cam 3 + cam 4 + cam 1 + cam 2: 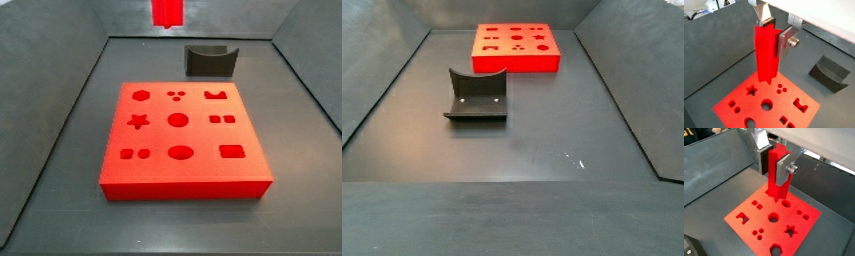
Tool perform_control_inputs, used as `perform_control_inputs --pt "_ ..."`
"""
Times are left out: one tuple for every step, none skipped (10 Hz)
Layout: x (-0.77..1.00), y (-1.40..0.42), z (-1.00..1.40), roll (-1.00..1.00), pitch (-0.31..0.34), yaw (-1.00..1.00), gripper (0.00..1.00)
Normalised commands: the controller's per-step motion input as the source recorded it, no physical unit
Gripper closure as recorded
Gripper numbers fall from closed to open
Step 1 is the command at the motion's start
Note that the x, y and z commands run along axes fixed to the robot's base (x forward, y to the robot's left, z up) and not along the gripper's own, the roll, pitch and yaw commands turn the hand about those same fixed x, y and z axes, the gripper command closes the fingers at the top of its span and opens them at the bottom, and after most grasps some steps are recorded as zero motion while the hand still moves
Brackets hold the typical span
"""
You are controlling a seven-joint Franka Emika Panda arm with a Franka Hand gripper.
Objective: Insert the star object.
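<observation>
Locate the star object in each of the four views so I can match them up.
Wrist view: star object hangs upright in the gripper, above the red block.
Wrist view: same, centre.
Side view: only its lower end shows, top edge.
Side view: not in it.
Shared landmark: the red block.

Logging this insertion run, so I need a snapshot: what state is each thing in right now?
Gripper: shut on the star object, raised above the red block.
Star object: held upright, not inserted.
Red block: flat on the floor, holes all empty.
Dark grey holder: empty, apart from the block.
</observation>
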Motion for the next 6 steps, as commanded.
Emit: perform_control_inputs --pt "0.01 0.09 -0.11 0.0 0.0 0.04 1.0" --pt "0.0 -0.1 -0.57 0.16 0.0 0.13 1.0" --pt "0.02 -0.28 -0.65 0.26 0.0 0.28 1.0" --pt "-0.05 -0.37 -0.74 0.27 -0.04 0.48 1.0" --pt "-0.15 -0.23 -0.59 0.33 -0.074 0.62 1.0" --pt "-0.05 -0.1 -0.49 0.36 -0.081 0.7 1.0"
